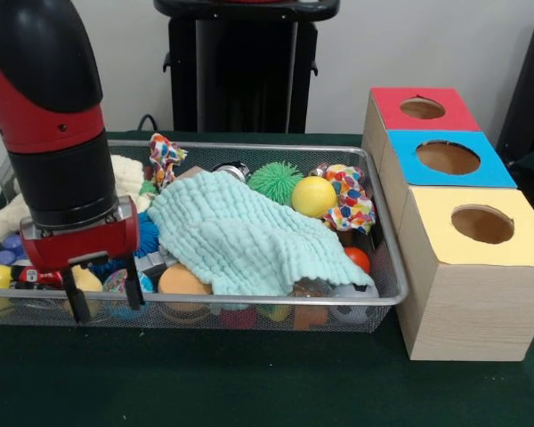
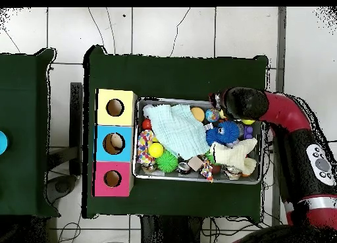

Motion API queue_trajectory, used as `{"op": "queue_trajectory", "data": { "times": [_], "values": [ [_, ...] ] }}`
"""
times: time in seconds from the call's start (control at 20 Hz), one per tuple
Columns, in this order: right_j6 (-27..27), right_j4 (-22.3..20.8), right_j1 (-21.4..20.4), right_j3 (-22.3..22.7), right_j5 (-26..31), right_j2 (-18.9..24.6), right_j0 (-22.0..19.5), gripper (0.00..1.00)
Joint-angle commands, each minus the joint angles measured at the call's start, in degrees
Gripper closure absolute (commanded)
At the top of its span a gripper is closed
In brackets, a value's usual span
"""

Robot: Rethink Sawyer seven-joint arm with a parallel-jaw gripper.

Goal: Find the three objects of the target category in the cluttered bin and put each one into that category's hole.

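While the bin [image 1: 387,298] is packed with toys, most of them lie half buried, so the target category cannot be told from either view. A pale green cloth [image 1: 240,240] is draped over the middle of the bin, to the side of the fingers, and hides whatever sits under it; an orange ball [image 1: 180,281], a red ball [image 1: 358,259] and other toys peek out at its edges. Beyond the cloth sit a green spiky ball [image 1: 274,181], a yellow ball [image 1: 313,197] and a spotted knotted rope toy [image 1: 350,198]. Just behind the fingers a blue spiky ball [image 1: 148,236] is largely covered by the arm in the front view; the overhead view shows it whole [image 2: 225,132], along with a cream plush toy [image 2: 237,156] that the front view shows only in part. The gripper [image 1: 104,295] hangs at the bin's end farthest from the boxes, its two dark fingers [image 1: 76,302] spread apart with nothing between them, their tips over the front wire wall's rim; whether they touch any toy is hard to make out. In the overhead view the arm's bulk hides the gripper in part. Well apart from the fingers, beside the bin's other end, stand three wooden boxes topped red [image 1: 423,108], blue [image 1: 448,158] and yellow [image 1: 481,226], each with a round hole. The overhead view shows something pale inside the blue box's hole [image 2: 114,143]; the front view does not.
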Motion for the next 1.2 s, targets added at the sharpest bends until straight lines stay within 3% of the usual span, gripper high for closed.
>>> {"op": "queue_trajectory", "data": {
  "times": [0.05,0.7,0.95,1.2],
  "values": [
    [-13.39,-1.99,3.71,-6.88,9.08,0.76,1.79,0.0],
    [-11.83,-1.28,-1.46,0.76,8.57,-0.14,-0.46,0.0],
    [-10.42,-0.53,-6.11,7.24,8.21,-0.49,-2.22,0.0],
    [-9.31,0.13,-8.94,10.47,9.29,-0.5,-3.04,0.0]
  ]
}}
